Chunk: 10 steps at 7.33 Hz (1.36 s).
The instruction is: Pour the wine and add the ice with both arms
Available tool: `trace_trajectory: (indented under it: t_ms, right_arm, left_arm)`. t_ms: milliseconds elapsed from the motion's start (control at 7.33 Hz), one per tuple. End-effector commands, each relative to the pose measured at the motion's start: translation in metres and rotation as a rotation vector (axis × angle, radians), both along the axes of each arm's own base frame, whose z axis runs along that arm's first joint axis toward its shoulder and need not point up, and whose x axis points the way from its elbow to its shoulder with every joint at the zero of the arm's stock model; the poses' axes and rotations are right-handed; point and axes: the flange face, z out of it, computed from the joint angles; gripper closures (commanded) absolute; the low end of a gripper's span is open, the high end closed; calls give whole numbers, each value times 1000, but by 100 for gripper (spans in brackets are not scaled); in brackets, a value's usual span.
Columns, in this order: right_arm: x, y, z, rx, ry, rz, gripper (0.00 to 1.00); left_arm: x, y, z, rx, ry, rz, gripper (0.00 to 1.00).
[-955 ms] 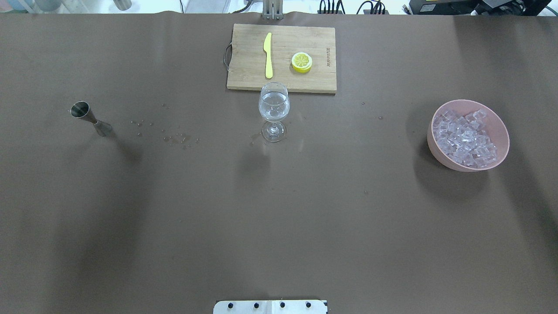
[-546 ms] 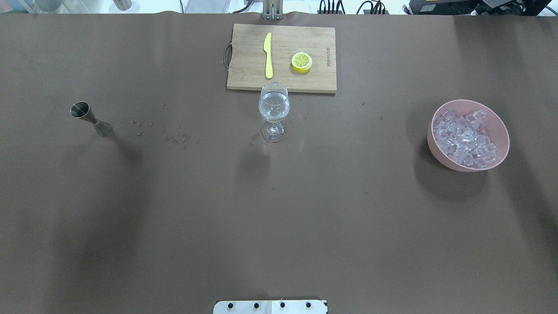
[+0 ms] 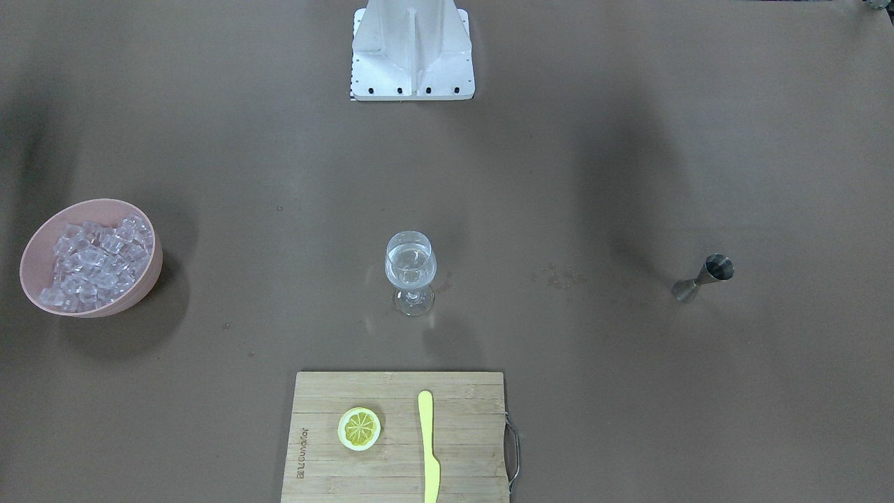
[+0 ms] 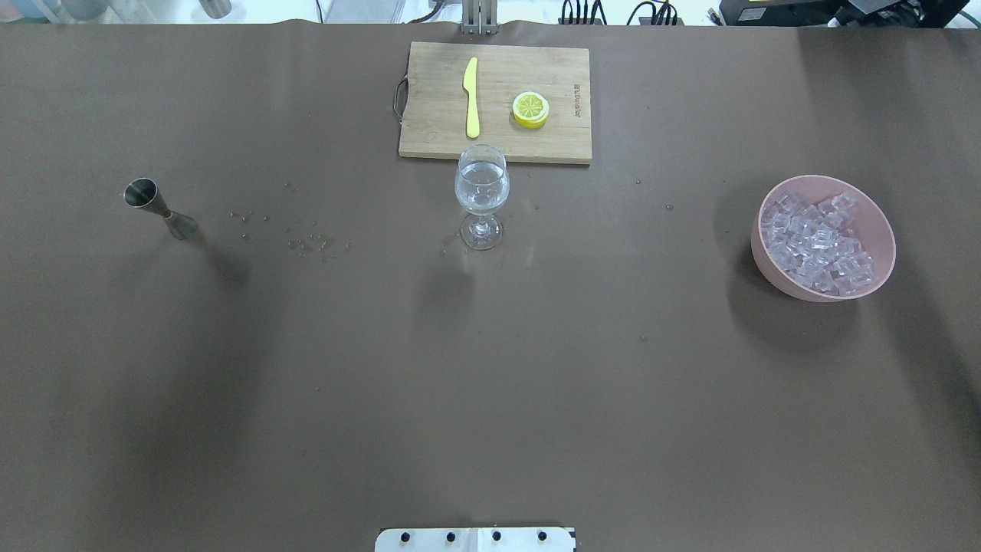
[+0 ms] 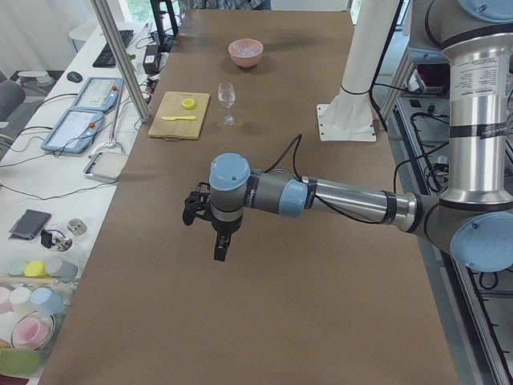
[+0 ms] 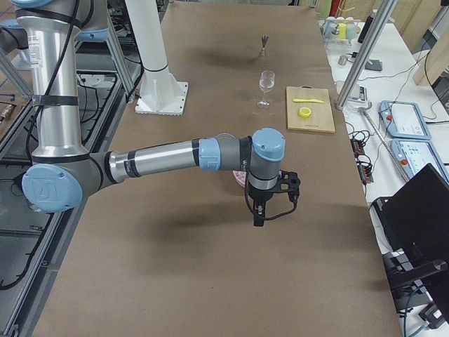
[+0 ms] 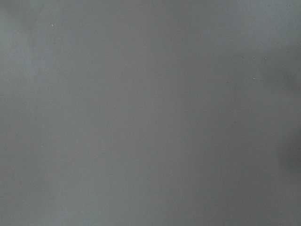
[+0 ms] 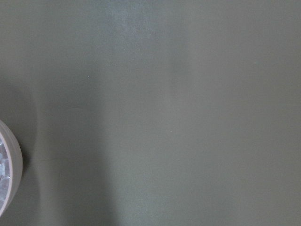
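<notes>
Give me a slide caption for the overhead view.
Wine glass centre, jigger left, pink bowl of ice right, lemon slice and yellow knife on cutting board.

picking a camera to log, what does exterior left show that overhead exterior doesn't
Only exterior left: the left arm and left gripper hanging above the table, plus a side desk. Only overhead exterior: the steel jigger and scattered droplets. Both: the wine glass, the pink bowl of ice, and the cutting board with lemon slice and yellow knife.
</notes>
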Motion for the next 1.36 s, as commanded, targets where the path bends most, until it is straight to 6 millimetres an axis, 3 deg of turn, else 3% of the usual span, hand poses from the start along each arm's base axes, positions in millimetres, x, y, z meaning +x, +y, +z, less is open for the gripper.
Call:
trace_trajectory:
  t_ms: [0, 273, 546, 682, 955, 1092, 1228]
  right_arm:
    - [0, 0, 0, -1, 0, 0, 0]
    - [0, 2, 2, -4, 0, 0, 0]
    - [-1, 3, 3, -8, -14, 0, 0]
    - [-2, 3, 2, -6, -21, -2, 0]
    - [-6, 3, 4, -12, -20, -10, 0]
    - [-6, 3, 5, -14, -20, -10, 0]
    - [-7, 3, 5, -15, -21, -10, 0]
  left_arm:
    - [1, -5, -23, -14, 20, -61, 2]
    - [2, 6, -75, 64, 34, -90, 2]
    - [9, 7, -101, 105, 50, -99, 2]
    - [22, 9, -123, 91, 100, -172, 2]
    - [87, 13, -153, 70, 190, -177, 2]
    - [110, 18, -168, 35, 184, -242, 2]
    - [144, 23, -172, 36, 123, -288, 2]
